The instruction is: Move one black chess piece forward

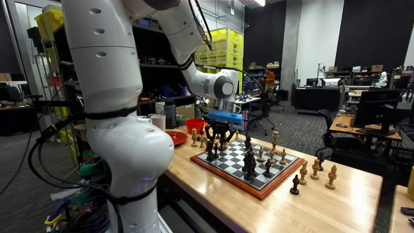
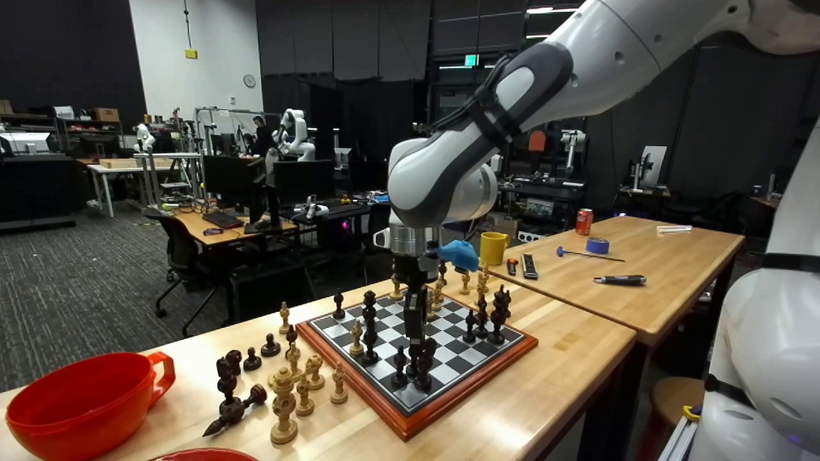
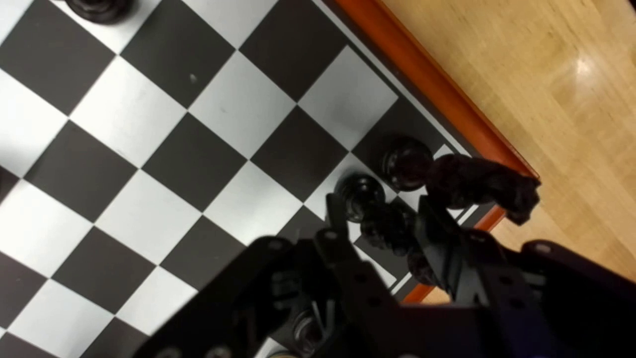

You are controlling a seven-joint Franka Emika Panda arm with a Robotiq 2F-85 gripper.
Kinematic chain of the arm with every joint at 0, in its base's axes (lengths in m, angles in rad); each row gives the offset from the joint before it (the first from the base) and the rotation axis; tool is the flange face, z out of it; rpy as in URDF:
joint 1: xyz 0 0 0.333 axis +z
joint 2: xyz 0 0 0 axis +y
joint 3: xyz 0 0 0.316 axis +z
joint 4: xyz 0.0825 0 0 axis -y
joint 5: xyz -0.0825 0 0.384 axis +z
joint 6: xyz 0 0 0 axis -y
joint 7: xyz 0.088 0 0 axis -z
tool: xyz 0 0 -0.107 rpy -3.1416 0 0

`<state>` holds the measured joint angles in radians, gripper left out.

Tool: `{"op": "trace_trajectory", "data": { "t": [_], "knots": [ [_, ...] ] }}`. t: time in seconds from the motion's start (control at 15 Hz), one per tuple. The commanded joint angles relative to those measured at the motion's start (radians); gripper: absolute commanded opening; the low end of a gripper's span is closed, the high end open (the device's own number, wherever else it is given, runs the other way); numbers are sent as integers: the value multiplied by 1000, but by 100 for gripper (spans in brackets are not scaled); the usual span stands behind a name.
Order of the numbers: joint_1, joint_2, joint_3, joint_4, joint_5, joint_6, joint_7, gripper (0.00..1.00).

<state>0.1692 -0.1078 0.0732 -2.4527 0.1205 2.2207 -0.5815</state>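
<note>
My gripper (image 3: 380, 206) is low over a corner of the chessboard (image 3: 194, 161), pointing down; it also shows in both exterior views (image 1: 219, 144) (image 2: 416, 339). Its fingers are partly open. A short black chess piece (image 3: 390, 231) stands between them, with its base near the left fingertip; whether a finger touches it cannot be told. It also shows in an exterior view (image 1: 216, 150). A taller black piece (image 3: 482, 181) stands close beside the right finger. Another black piece (image 3: 307, 332) is partly hidden behind the left finger.
More black pieces (image 1: 249, 165) and light wooden pieces (image 1: 260, 154) stand elsewhere on the board. Loose pieces (image 2: 284, 403) stand or lie on the table beside two of its sides. A red bowl (image 2: 83, 400) and a red plate (image 1: 177, 137) stand at the table's end.
</note>
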Motion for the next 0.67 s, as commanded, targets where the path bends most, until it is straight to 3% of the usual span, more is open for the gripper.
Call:
{"op": "trace_trajectory", "data": {
  "t": [0.0,0.2,0.4,0.6],
  "knots": [
    [-2,-8,5,4,22,-15,-18,69],
    [-4,-19,2,4,27,-15,-22,71],
    [-11,-34,-7,13,43,-11,-25,59],
    [-21,-41,-15,34,54,-2,-19,57]
  ]
}}
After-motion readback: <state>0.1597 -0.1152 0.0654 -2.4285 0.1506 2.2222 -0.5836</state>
